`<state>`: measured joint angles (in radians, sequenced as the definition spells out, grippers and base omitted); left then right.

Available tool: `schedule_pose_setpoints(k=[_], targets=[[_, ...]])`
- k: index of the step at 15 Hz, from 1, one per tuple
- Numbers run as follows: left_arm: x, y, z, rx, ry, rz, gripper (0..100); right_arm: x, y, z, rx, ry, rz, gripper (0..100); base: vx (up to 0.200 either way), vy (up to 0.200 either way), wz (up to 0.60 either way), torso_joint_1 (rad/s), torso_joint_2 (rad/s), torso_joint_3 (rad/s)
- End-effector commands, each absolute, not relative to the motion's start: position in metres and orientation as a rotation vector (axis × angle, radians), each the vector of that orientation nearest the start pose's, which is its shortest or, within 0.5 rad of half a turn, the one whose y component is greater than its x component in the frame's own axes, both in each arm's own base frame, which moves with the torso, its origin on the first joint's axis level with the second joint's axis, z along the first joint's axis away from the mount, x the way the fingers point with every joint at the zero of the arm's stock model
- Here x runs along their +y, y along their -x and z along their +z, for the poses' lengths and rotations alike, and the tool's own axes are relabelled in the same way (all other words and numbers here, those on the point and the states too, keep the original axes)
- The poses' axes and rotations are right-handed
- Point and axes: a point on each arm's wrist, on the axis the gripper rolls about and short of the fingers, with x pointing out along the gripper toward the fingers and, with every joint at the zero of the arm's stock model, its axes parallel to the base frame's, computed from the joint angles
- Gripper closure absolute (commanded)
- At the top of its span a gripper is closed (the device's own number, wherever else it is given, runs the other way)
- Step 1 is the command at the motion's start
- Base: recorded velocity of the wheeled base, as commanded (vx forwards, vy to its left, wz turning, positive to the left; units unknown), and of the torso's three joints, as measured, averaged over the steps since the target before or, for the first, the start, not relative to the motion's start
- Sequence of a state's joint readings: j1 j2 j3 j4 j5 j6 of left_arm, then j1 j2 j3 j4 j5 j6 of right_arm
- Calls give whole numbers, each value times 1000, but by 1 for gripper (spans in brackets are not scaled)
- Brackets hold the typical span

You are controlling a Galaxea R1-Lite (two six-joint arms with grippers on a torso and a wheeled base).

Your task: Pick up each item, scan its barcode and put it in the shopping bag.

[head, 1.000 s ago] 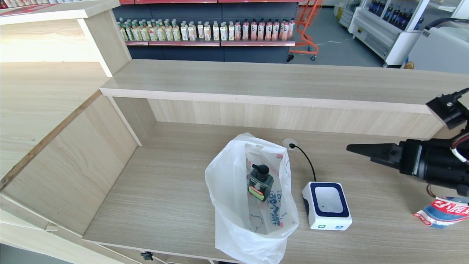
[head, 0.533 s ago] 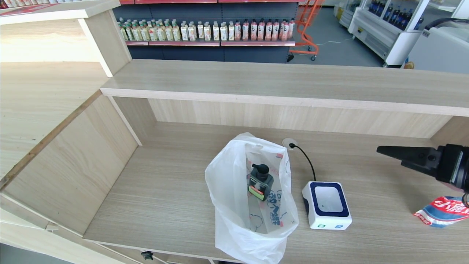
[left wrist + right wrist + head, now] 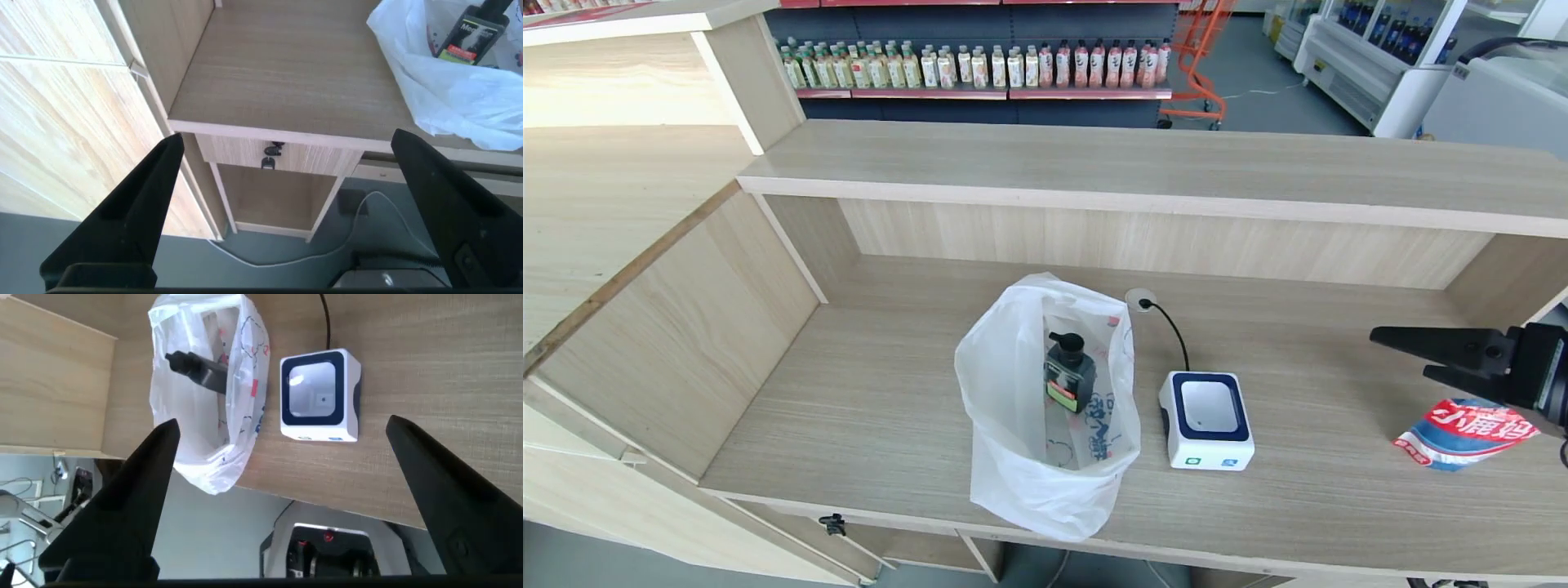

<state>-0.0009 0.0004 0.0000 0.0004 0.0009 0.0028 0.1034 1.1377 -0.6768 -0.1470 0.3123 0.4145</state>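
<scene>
While the right gripper [image 3: 1401, 351] hangs empty with jaws wide apart, the snack pouch [image 3: 1462, 425] lies flat on the counter [image 3: 890, 408] just beneath it, toward the near edge, with its long axis running across. Farther left stand the scanner [image 3: 1207, 408], then the shopping bag [image 3: 1013, 425], which holds a pump bottle [image 3: 1068, 382]. The left gripper [image 3: 286, 143], also wide open, is well apart from the pouch, so the right arm is nearer.

Right gripper [image 3: 282, 426], fingers [image 3: 122, 506] spread wide, above the counter [image 3: 441, 400]. Below: white bag [image 3: 204, 449] holding a dark pump bottle [image 3: 196, 369]; white-and-blue scanner [image 3: 319, 396] just beside the bag, with black cable [image 3: 327, 314].
</scene>
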Motion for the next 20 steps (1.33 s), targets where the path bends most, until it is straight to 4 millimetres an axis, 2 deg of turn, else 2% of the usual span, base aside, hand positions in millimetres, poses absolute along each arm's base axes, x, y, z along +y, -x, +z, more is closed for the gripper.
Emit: schedule_pose_setpoints(k=[1,2,7,10,12,15,18,20], targets=[[0,23,75,0,-5,0,0,24,-161,228,410,-439,340,0,0,0,0,0,0,0],[0,23,75,0,-2,0,0,23,-161,227,412,-443,336,0,0,0,0,0,0,0],[0,23,75,0,-5,-2,0,5,-168,227,405,-558,204,0,0,-200,0,3,-4,4],[0,23,75,0,-9,0,0,-15,-176,224,424,-740,7,0,0,-200,0,7,5,2],[0,23,75,0,-6,0,0,-27,-176,218,462,-795,-89,0,0,-200,0,5,2,5],[0,23,75,0,-5,0,0,-39,-179,214,456,-830,-177,0,0,0,0,0,0,0],[0,23,75,0,-5,0,0,-54,-198,202,469,-854,-356,0,0,0,0,0,0,0],[0,23,75,0,-5,0,0,-57,-205,198,479,-885,-383,0,0,0,0,0,0,0]])
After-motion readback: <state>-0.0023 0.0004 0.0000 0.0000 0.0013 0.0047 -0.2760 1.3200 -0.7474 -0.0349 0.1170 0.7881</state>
